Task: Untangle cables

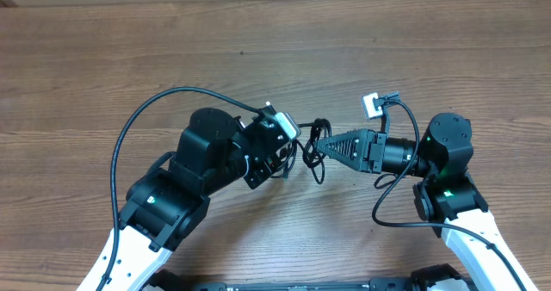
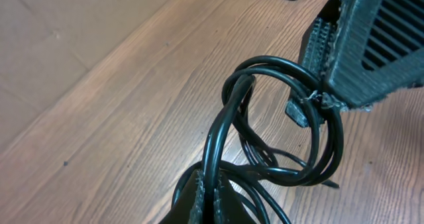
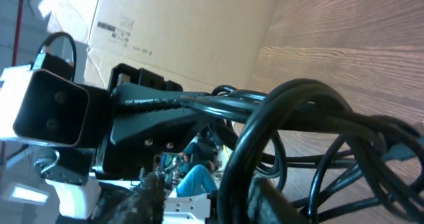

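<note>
Seen from overhead, two robot arms meet over the middle of a brown wooden bench point(image 1: 258, 50). Between them hangs a small bundle of thin black cables point(image 1: 317, 164), looped over one another in a knot.

The left hand point(image 1: 291, 151) reaches in from the lower left. Its wrist camera shows its two fingers point(image 2: 195, 207) closed together at the bottom of the view. Several cable strands are pinched between them and rise into round loops point(image 2: 225, 118).

The right hand point(image 1: 317, 143) points leftward from the right side. Its fingers taper to a part-open tip that reaches the same bundle. In the left wrist view its ribbed grey finger point(image 2: 358, 52) presses against the top of a loop.

The right wrist camera shows the cable loops point(image 3: 298, 105) filling the foreground, raised off the bench.
</note>
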{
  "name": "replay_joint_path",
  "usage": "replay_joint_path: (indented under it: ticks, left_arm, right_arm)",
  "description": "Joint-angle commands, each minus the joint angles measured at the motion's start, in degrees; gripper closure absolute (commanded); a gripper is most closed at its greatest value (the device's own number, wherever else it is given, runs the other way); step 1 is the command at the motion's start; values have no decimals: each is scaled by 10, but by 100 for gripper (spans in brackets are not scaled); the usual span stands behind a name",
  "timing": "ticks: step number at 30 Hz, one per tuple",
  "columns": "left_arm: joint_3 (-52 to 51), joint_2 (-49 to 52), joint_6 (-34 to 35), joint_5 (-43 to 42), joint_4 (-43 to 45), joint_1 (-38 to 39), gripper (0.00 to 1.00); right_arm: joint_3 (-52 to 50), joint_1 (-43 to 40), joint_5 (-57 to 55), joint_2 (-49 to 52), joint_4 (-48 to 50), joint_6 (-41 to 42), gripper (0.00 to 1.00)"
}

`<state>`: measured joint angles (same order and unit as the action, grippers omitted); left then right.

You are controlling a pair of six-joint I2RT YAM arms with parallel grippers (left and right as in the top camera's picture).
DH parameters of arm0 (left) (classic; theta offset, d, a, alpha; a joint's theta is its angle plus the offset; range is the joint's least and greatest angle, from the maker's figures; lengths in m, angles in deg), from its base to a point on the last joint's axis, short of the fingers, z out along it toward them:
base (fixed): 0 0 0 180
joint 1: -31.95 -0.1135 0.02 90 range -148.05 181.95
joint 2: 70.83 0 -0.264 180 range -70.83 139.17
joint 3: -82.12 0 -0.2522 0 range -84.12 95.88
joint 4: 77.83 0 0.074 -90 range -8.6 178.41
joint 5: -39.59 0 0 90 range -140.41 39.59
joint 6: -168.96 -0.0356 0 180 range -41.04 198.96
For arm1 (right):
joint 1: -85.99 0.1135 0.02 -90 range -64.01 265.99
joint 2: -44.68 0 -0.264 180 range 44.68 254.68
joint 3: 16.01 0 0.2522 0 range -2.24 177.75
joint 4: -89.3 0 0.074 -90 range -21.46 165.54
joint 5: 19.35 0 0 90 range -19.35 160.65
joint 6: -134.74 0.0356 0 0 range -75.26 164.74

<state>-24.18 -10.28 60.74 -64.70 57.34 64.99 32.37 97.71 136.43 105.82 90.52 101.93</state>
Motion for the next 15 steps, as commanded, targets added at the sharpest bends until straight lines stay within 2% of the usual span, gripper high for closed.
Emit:
replay_joint_path:
  ticks: [1,3,6,8,12,13,15]
  left_arm:
    - [10,1,18,-21,5,4,96]
    - [10,1,17,-45,5,4,96]
    - [10,1,18,-64,4,4,96]
    - [10,1,17,-74,5,4,96]
    - [10,1,17,-78,7,4,96]
    - [10,1,17,-78,7,4,96]
    - [10,1,17,-78,7,4,96]
  right_arm:
    - [8,2,5,-2,5,-5,64]
    - [8,2,5,-2,11,-5,62]
    - [8,2,2,-2,12,-7,47]
    - [8,2,2,-2,12,-8,47]
    - [8,2,3,-2,12,-18,78]
    - [8,2,3,-2,12,-18,95]
    - [8,2,3,-2,12,-18,96]
